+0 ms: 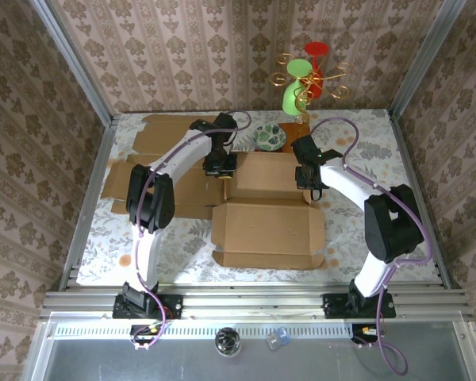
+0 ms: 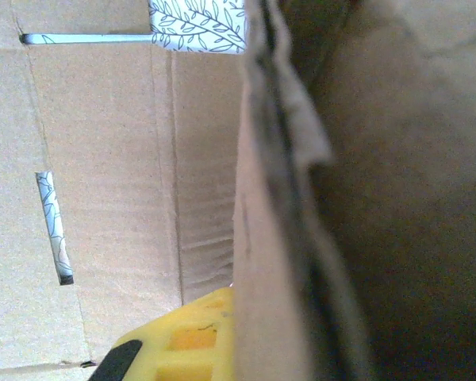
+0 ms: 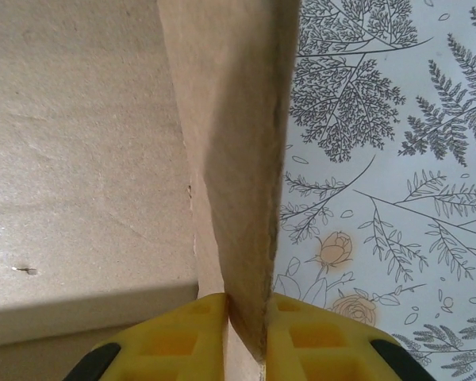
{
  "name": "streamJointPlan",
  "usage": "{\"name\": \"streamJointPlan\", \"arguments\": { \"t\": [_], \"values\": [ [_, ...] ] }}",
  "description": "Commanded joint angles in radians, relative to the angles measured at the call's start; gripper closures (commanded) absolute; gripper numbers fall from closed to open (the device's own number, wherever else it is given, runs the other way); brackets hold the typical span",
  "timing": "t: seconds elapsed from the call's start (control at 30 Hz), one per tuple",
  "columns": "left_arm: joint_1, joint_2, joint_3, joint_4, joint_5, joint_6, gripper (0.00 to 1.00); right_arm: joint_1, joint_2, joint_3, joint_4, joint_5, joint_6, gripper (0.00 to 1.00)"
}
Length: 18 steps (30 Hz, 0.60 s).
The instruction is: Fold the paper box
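Paper box (image 1: 266,226): brown corrugated cardboard, part-folded. Rear wall stands upright, its ends pinched in my left pincer (image 1: 222,176) and my right pincer (image 3: 246,317). Base panel lies flat, on the near side of both.

A green-patterned bowl (image 1: 270,136) sits on a leaf-print tablecloth (image 1: 182,248); just behind the bowl, to its right, a green vase (image 1: 293,96) and red goblet (image 1: 316,59) stand in gold wirework (image 1: 335,82) against damask wallpaper (image 1: 182,48).

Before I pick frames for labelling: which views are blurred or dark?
Left wrist: the paper box by the lens is blurred, its right side deeply shadowed; right wrist: tablecloth crisp, a shadow band low on the cardboard; top external: sharp, evenly lit.
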<state>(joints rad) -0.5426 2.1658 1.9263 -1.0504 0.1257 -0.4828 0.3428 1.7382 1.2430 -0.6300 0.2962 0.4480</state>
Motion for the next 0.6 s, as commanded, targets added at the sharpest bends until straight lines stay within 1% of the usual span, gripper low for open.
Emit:
{"name": "streamJointPlan", "arguments": {
  "t": [0.0,0.07,0.3,0.57],
  "values": [
    [0.007,0.003,0.047,-0.014,0.0,0.01,1.0,-0.007,0.029,0.011,-0.002,-0.022,0.003,0.78],
    [0.007,0.005,0.047,-0.013,0.002,0.013,1.0,-0.011,0.032,0.004,0.007,-0.026,0.004,0.77],
    [0.012,0.009,0.05,-0.021,0.001,0.029,1.0,-0.032,0.027,-0.031,0.076,-0.059,-0.02,0.69],
    [0.013,0.02,0.055,-0.026,0.004,0.049,1.0,-0.081,-0.002,-0.083,0.198,-0.15,-0.074,0.58]
  ]
}}
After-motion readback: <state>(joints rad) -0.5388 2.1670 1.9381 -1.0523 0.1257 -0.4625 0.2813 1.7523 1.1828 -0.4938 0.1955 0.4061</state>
